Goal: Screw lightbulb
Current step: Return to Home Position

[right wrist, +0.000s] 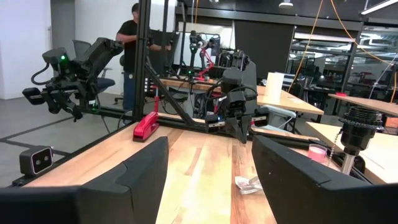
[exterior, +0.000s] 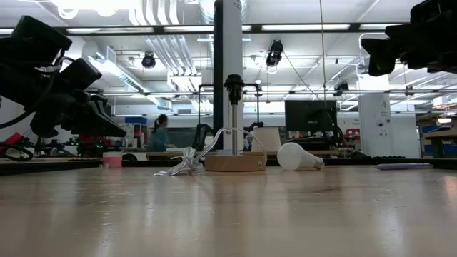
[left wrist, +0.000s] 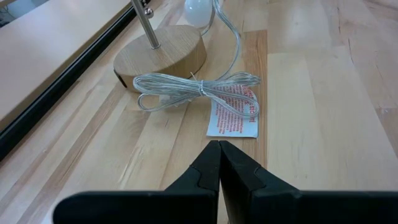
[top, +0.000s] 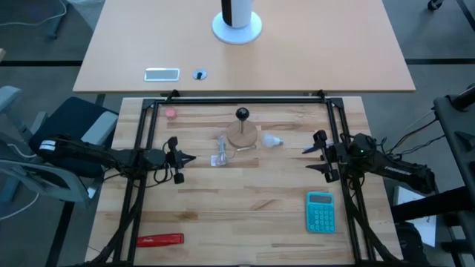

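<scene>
We see lightbulb [top: 273, 141] lying on its side on bench [top: 245, 215], toward far edge, just beside wooden lamp stand [top: 243, 136] on side facing right edge, not in socket [top: 242, 113]. Coiled cord [left wrist: 199, 87] lies by stand's other side. Left pincer [top: 189, 157] hovers near left edge, fingers pressed together, empty. Right pincer [top: 312, 156] hovers near right edge, fingers spread, empty.

Table [top: 245, 196]: lamp stand [top: 243, 136], lightbulb [top: 273, 141], calculator [top: 320, 211], probably stapler [top: 159, 240].
</scene>
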Controlling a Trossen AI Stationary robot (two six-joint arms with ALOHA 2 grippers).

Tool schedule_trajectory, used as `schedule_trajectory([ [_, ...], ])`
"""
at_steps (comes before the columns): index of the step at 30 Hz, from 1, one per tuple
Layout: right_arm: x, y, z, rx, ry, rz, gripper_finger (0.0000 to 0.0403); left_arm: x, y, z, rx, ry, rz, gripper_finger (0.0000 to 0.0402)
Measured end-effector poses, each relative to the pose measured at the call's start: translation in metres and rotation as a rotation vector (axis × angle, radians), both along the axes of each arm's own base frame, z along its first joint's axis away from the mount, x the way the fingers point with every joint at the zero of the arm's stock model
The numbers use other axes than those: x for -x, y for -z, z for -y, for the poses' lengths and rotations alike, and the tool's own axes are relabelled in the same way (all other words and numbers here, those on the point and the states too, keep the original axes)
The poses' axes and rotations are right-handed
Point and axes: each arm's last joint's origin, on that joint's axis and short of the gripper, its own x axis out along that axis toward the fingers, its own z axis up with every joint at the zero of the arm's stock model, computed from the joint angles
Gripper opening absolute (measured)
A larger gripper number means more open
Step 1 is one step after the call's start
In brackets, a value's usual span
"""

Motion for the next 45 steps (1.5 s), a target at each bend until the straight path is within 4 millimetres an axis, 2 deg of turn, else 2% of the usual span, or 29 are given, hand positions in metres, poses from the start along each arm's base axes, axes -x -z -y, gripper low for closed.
schedule_trajectory([
  [21,0.0000,0.0000,0.0000,0.000,0.000,0.000,0.0255,0.0000,0.0000,0.0000,0.000,0.000,0.000,0.0000],
  [39,0.0000,0.0000,0.0000,0.000,0.000,0.000,0.0227,0.0000,-0.0001,0.0000,0.000,0.000,0.000,0.0000],
  [45,0.0000,0.0000,0.0000,0.000,0.000,0.000,0.0231,0.0000,-0.0001,0.0000,0.000,0.000,0.001,0.0000],
])
